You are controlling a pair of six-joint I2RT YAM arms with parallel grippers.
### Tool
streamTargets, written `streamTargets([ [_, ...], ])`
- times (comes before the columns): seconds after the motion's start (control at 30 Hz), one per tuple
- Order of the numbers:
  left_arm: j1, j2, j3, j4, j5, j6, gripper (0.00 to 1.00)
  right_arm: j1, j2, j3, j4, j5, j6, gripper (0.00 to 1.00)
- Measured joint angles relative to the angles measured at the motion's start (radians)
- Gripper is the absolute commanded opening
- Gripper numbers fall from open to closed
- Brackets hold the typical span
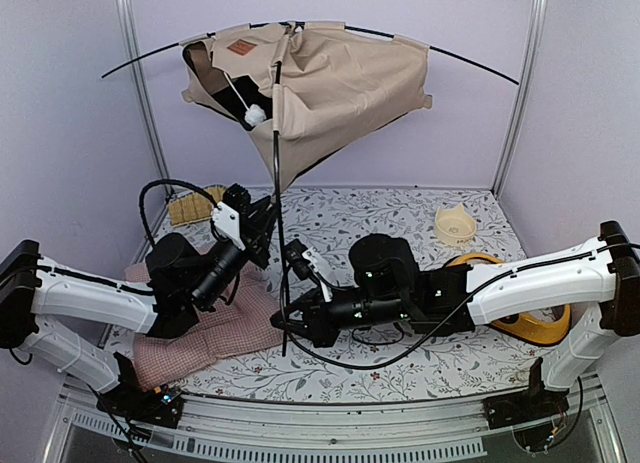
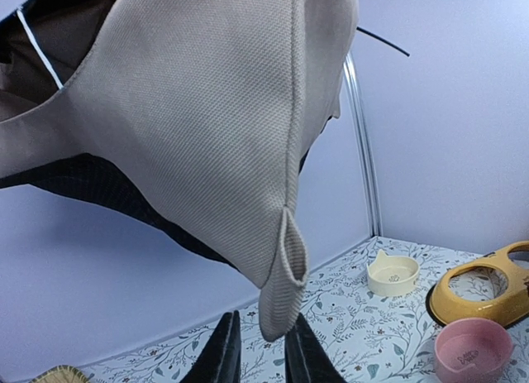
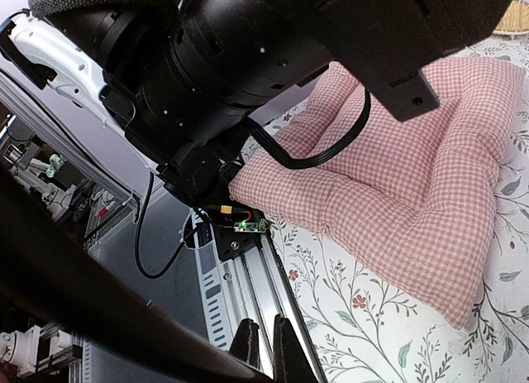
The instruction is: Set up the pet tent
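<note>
Two arms meeting near table middle. Left gripper (image 2: 263, 354) pointing upward, fingers narrowly parted about tent corner tab (image 2: 285, 292); whether pinching it, cannot tell. Likely steadying corner for pole end. Pink checked cushion (image 1: 225, 333) lying under left arm. Right gripper (image 1: 284, 321) clamping tight on upright black pole (image 1: 277, 163), low down, likely bracing it. Tent (image 1: 340, 83) hanging aloft at rear, sagging, not yet standing. Floral cloth covering table (image 1: 400, 213); cream bowl (image 1: 455, 223), yellow feeder (image 1: 540, 328) sitting right. Lilac walls (image 1: 70, 133) enclosing.

Left arm (image 1: 90, 293), right arm (image 1: 540, 280): white tube shells, black joint housings. Black cables (image 1: 150, 195) looped above the rail (image 1: 330, 423). Green lamps (image 1: 372, 274) on right arm. Left gripper (image 2: 263, 337): black tapered fingers (image 2: 221, 356). Black bases (image 1: 145, 398) at the rail.
</note>
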Motion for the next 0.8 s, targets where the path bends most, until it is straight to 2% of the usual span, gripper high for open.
streamTargets([
  [0.3,0.0,0.005,0.017,0.001,0.005,0.002,0.18,0.0,0.0,0.0,0.0,-0.001,0.003,0.0],
  [0.4,0.0,0.012,0.022,0.0,0.007,0.005,0.12,0.0,0.0,0.0,0.0,-0.002,0.007,0.0],
  [0.5,0.0,0.018,0.026,0.001,0.008,0.01,0.0,0.0,0.0,0.0,0.0,-0.004,0.01,0.0],
  [0.8,-0.028,0.018,0.018,-0.001,-0.011,0.014,0.0,0.0,0.0,-0.006,0.009,-0.026,0.027,0.0],
])
